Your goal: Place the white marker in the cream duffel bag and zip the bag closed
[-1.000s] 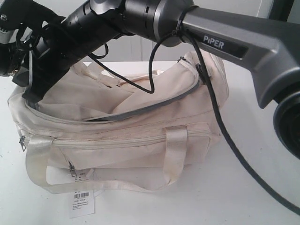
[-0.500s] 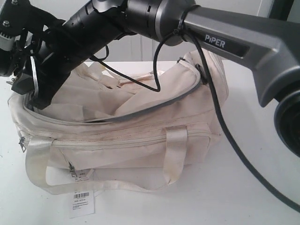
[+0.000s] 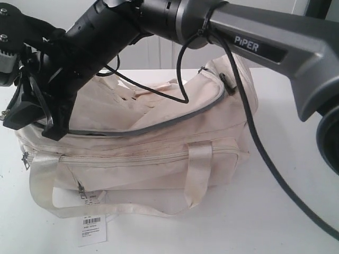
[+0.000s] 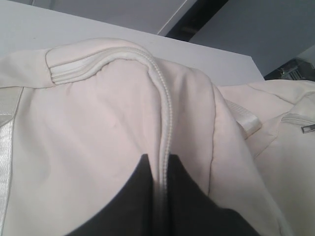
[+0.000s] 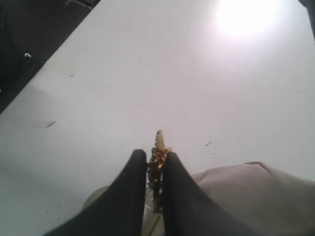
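This looks like a robotics lab or test bench: a plain white counter (image 3: 222, 233), pale panelled wall (image 3: 159, 55) at the upper middle, and across the top a grey robot arm (image 3: 275, 47) marked PIPER, with black cabling (image 3: 253, 143) tied on.

The bag (image 3: 159, 153) is matt cream cloth, soft and creased, lightly soiled along the front. Its handles (image 3: 198, 169) are webbing with a satin sheen. The zip pull (image 5: 157, 160) glints like brassy metal. The tag (image 3: 92, 230) is white paper. The table (image 3: 286, 211) is smooth, matt white. The arm (image 3: 275, 47) has a grey matt shell; its cable (image 3: 253, 140) is black, faintly glossy.
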### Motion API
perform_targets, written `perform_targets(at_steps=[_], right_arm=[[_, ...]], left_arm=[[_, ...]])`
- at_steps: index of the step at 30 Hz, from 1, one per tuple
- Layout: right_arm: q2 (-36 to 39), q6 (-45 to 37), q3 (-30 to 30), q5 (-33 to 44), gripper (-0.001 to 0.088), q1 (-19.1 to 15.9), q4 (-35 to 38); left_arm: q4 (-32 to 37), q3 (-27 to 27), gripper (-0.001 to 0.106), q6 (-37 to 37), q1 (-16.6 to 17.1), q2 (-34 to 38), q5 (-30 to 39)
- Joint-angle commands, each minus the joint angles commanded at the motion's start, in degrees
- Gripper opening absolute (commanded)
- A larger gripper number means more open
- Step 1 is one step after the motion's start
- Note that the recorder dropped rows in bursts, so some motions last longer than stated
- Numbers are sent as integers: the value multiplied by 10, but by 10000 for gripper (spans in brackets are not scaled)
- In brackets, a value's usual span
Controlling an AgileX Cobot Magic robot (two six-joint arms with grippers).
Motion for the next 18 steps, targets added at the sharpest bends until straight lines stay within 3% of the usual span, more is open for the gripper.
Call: perform_targets(at_steps=[18], right_arm=[[0, 49, 0, 0, 0, -12, -42]], left_arm=[[-1, 0, 0, 2, 0, 0, 0]])
